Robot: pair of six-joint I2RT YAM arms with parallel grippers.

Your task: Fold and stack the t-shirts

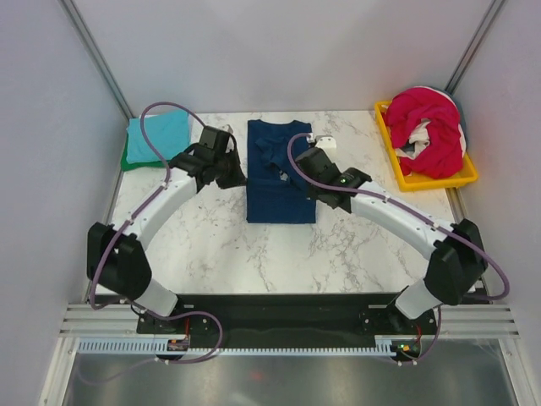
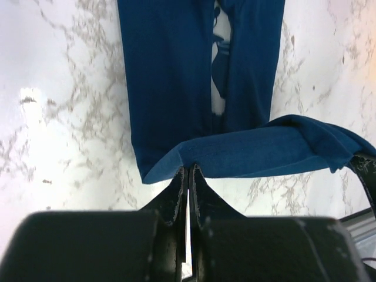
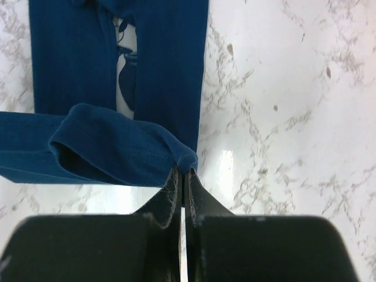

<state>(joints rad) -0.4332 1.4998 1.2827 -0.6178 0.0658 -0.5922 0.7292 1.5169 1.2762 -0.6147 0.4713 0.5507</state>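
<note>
My left gripper [image 2: 188,171] and right gripper [image 3: 183,174] each pinch a corner of the blue t-shirt [image 1: 279,194]. From above, my right arm hides the right pinched corner.

From where I stand, a t-shirt [image 1: 275,199] lies on the table [image 1: 220,245] between the left pincer [image 2: 188,170] and the right pincer [image 3: 183,171]. Folded t-shirts [image 1: 156,135] sit behind and left of the left pincer. A tray [image 1: 439,179] of heaped t-shirts [image 1: 431,127] sits behind and right of the right pincer.
</note>
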